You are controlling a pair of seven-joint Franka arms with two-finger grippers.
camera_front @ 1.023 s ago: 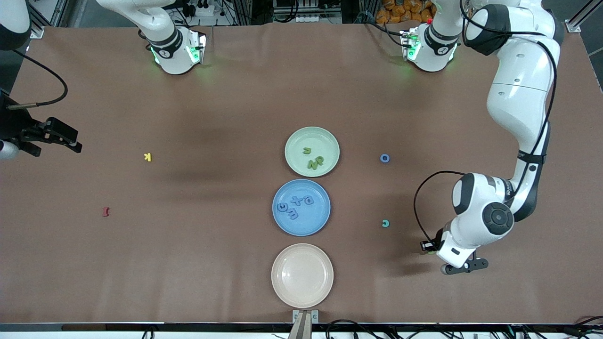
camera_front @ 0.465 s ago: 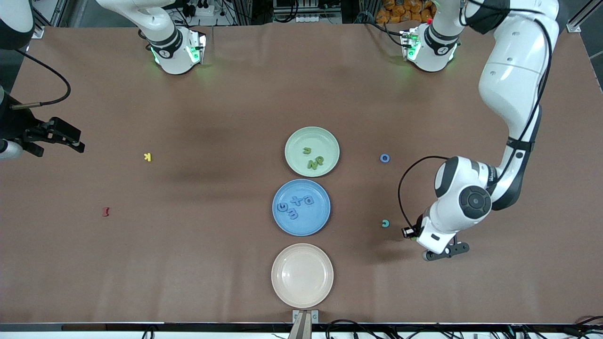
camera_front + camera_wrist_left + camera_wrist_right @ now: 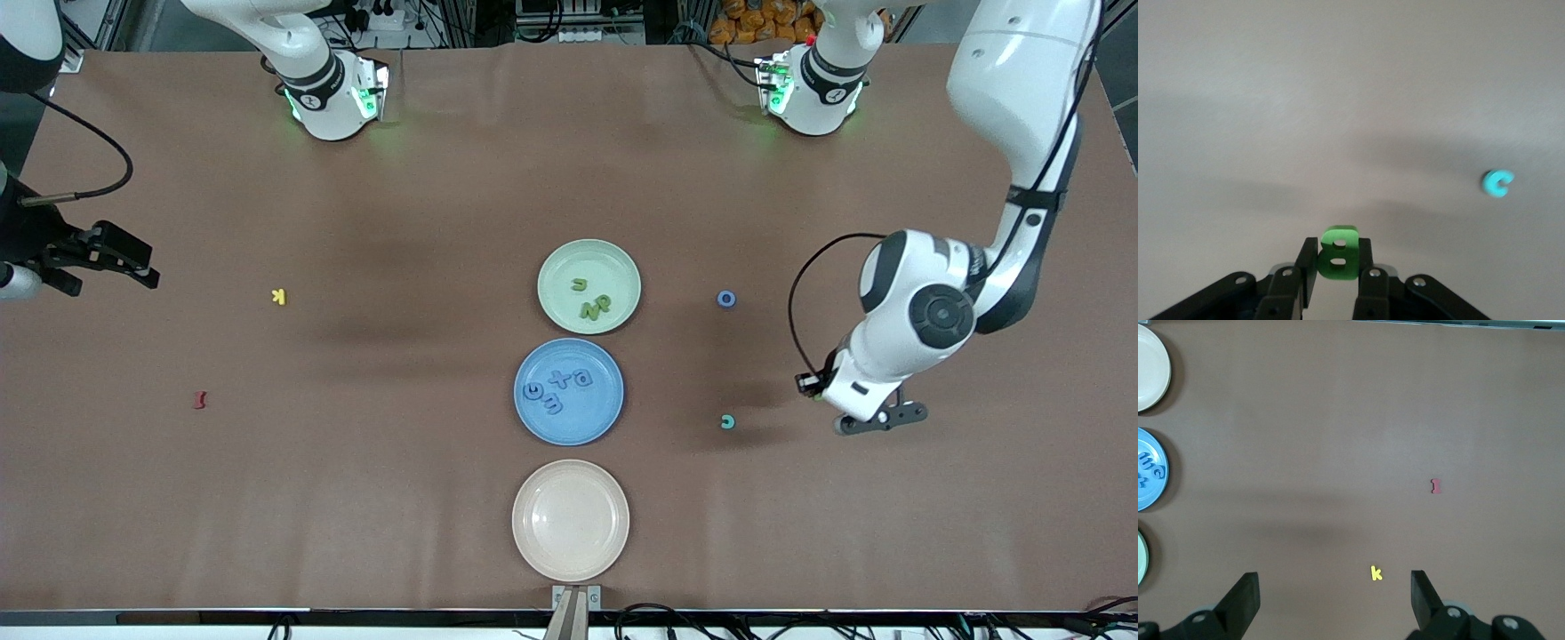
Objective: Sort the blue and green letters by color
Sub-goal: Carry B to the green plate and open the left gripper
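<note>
The left gripper [image 3: 1337, 280] is hanging in the air over the bare brown surface [image 3: 356, 462] toward the left arm's end, and its fingers [image 3: 1306, 270] are pinching a green B [image 3: 1337, 252] between them; the letter is sitting upright in the narrow gap, its upper half poking out past the fingertips. In the front view the left gripper [image 3: 822, 389] is showing just beside a small teal c [image 3: 728, 421], which is lying flat on the surface, apart from the fingers.

A blue o [image 3: 726, 299] is resting farther from the front camera than the c. Three plates are standing in a row at the middle: the green plate [image 3: 622, 267] is carrying green letters [image 3: 591, 302], the blue plate [image 3: 587, 427] nearer the camera is carrying blue letters [image 3: 556, 391], and the cream plate [image 3: 570, 520] is sitting nearest.

The right gripper [image 3: 1335, 600] is waiting over the right arm's end, its fingers spread wide and gripping nothing, above a yellow K [image 3: 1376, 573] and near a dark red I [image 3: 1435, 486].
</note>
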